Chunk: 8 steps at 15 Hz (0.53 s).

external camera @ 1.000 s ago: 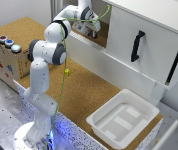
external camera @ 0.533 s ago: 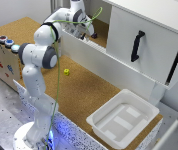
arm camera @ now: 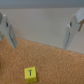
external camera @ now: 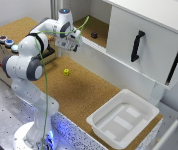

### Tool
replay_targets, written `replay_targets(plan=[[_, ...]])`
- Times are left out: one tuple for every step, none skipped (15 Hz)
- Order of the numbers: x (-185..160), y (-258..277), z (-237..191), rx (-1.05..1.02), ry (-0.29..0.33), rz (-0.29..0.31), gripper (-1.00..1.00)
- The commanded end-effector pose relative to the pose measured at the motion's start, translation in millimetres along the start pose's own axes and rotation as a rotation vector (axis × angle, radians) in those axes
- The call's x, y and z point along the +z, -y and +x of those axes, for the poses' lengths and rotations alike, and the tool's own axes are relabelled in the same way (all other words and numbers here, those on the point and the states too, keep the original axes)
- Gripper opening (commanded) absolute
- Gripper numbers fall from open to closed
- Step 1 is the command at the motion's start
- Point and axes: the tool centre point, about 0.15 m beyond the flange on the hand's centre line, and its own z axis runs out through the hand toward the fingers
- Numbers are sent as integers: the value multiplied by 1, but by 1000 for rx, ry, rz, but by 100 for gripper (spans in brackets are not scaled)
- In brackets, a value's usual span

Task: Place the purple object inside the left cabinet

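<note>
**Inside the cabinet, lump set down**

From the exterior view, we see the purple object (external camera: 94, 35) on the left cabinet (external camera: 100, 26) floor, our gripper (external camera: 75, 44) outside. At the wrist, jaws spread, empty, above a yellow piece (arm camera: 30, 74); we should pull away without nudging it.

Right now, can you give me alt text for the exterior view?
The purple object sits on the cork floor inside the left cabinet. The arm's open, empty tool is outside its front panel; a yellow piece lies on the counter.
</note>
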Motion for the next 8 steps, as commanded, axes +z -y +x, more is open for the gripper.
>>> replay_targets(plan=[[69, 16, -7, -155, 3, 9, 100], [77, 21, -7, -176, 12, 6, 100], [85, 27, -7, -198, 7, 21, 100], [95, 33, -8, -223, 15, 19, 100], [104, 39, -10, -238, 35, 24, 100], [111, 43, -12, -248, 41, 24, 100], [120, 49, -13, -253, 50, 28, 100], [126, 53, -13, -254, 55, 32, 100]])
